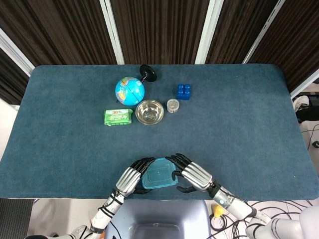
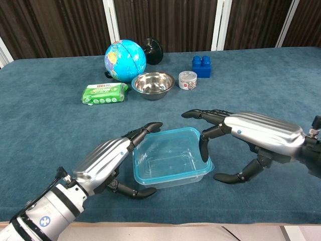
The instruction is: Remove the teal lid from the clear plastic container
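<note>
The place looks like a robot test lab: a table covered in blue felt stands before dark curtains with white posts, loose cables trail on the floor, and unrelated props such as a globe sit together.

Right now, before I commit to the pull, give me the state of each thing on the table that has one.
teal lid: on the container, not yet lifted.
clear plastic container: closed, flat on the table.
left hand: fingers spread around the container's left side; contact unclear.
right hand: fingers arched over the right edge; contact unclear.
globe: tipped over, stand pointing back.
steel bowl: upright, empty.
small jar: upright, lidded.
</note>
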Robot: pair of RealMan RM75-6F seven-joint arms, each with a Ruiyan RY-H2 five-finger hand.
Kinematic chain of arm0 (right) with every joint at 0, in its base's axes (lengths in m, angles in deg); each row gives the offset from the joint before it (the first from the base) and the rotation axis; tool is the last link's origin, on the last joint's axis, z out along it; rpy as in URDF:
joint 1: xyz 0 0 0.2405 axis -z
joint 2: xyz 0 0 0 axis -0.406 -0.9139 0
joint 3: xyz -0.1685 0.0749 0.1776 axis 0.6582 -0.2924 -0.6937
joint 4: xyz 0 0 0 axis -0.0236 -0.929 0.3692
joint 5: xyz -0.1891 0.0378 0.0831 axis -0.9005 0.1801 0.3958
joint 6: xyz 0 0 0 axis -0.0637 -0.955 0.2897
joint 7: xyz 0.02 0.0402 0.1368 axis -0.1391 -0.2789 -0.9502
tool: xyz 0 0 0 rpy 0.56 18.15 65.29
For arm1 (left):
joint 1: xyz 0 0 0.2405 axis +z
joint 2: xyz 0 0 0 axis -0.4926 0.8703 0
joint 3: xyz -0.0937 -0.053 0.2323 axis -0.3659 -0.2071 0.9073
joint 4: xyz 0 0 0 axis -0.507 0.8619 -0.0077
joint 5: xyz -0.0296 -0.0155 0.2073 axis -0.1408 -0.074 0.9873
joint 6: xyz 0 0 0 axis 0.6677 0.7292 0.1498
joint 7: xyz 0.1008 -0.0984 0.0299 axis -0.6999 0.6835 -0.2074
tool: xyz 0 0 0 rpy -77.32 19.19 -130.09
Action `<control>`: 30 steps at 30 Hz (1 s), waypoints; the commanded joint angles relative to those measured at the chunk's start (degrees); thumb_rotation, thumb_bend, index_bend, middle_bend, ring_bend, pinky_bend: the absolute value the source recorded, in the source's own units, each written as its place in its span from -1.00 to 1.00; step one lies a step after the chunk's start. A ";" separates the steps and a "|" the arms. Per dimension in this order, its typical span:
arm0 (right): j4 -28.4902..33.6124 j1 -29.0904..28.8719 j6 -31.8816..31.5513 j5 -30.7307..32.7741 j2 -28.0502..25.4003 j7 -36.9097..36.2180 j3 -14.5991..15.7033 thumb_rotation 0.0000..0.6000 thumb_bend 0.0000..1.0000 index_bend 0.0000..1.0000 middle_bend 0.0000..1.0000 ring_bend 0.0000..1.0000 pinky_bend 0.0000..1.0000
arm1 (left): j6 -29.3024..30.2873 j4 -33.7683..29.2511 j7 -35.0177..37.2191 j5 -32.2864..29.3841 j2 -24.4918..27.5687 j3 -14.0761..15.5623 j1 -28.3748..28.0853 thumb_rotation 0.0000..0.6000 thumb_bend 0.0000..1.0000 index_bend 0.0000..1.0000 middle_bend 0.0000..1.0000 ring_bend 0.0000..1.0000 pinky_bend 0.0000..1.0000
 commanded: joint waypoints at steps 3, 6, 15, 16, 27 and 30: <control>-1.16 -0.11 -0.28 0.10 0.83 -0.72 0.11 1.00 -0.56 0.04 -1.00 -1.00 -1.00 | 0.09 0.17 0.16 0.00 -0.07 0.05 0.07 1.00 -0.43 -1.00 0.01 -0.46 -0.59; -1.99 -0.02 -0.83 0.10 1.44 -0.33 -0.03 1.00 -0.56 0.04 -1.00 -1.00 -1.00 | 0.14 0.27 0.23 0.00 -0.11 0.11 0.16 1.00 -0.43 -1.00 0.00 -0.47 -0.59; -3.89 0.07 -2.22 -0.10 3.03 -1.63 0.09 1.00 -0.56 0.07 -1.00 -1.00 -1.00 | 0.25 0.49 0.36 -0.17 -0.33 0.02 0.35 1.00 -0.43 -1.00 -0.06 -0.47 -0.60; -4.12 0.09 -2.27 -0.02 3.20 -1.88 0.10 1.00 -0.56 0.07 -1.00 -1.00 -1.00 | 0.26 0.50 0.34 -0.17 -0.33 0.01 0.34 1.00 -0.43 -1.00 -0.07 -0.47 -0.61; -6.65 0.17 -3.93 0.12 5.11 -3.91 -0.18 1.00 -0.56 0.13 -0.99 -1.00 -1.00 | 0.44 0.23 0.42 -0.17 -0.43 0.05 0.52 1.00 -0.43 -1.00 -0.14 -0.48 -0.63; -7.31 0.14 -4.08 0.20 5.72 -4.56 -0.17 1.00 -0.56 0.13 -0.98 -1.00 -1.00 | 0.58 0.10 0.26 -0.13 -0.39 -0.03 0.50 1.00 -0.43 -1.00 -0.15 -0.48 -0.63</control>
